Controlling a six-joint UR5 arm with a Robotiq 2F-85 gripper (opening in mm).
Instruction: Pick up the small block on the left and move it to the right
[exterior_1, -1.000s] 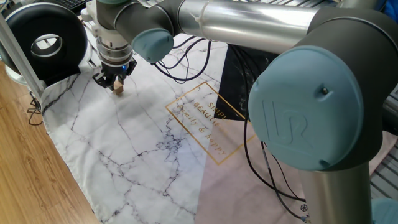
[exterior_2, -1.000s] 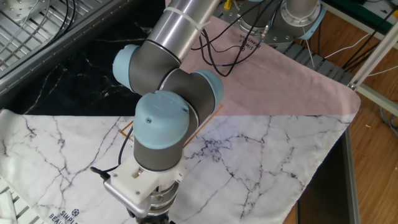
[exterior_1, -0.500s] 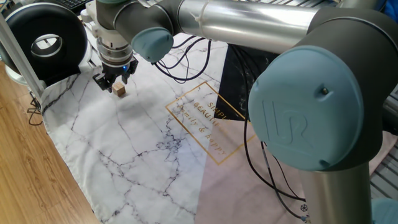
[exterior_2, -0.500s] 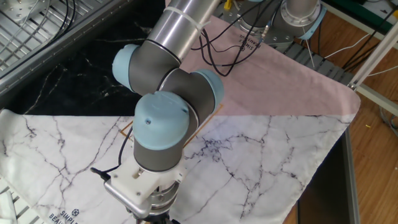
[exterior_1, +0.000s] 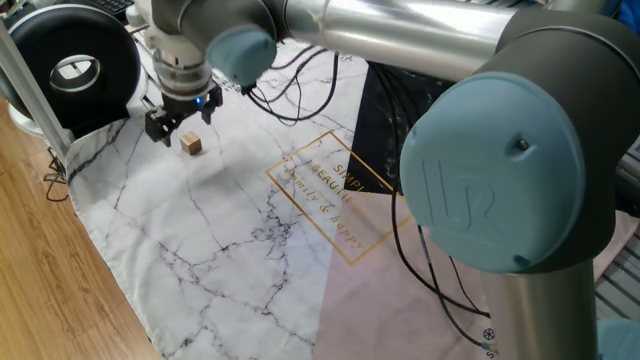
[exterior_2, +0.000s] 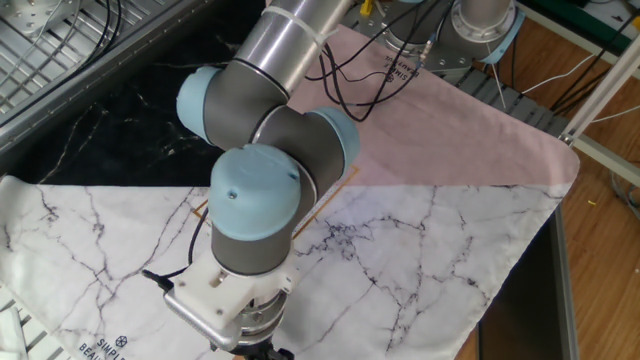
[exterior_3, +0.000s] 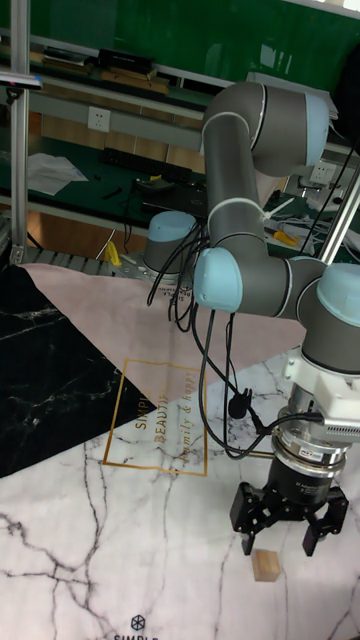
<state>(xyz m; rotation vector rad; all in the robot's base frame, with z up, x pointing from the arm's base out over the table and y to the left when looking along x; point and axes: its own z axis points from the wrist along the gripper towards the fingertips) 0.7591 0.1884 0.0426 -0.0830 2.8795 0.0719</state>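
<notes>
The small wooden block (exterior_1: 192, 145) lies on the white marble-print cloth (exterior_1: 230, 250) near its far left corner, free of any grip. My gripper (exterior_1: 181, 122) hangs just above and slightly left of it, open, nothing between its fingers. The tall fixed view shows the same: the block (exterior_3: 265, 566) rests on the cloth under the spread black fingers of the gripper (exterior_3: 280, 540), a small gap apart. In the other fixed view the arm's wrist (exterior_2: 245, 250) covers the block, and only the gripper's base shows at the bottom edge.
A black round device (exterior_1: 70, 65) stands just left of the gripper beside a metal post. Black cables (exterior_1: 300, 95) trail over the cloth behind the arm. The cloth's edge (exterior_1: 110, 270) runs along bare wood. A gold-printed square (exterior_1: 335, 195) marks the cloth's middle.
The gripper opened a little wider and barely moved. The block stays on the cloth where it was.
</notes>
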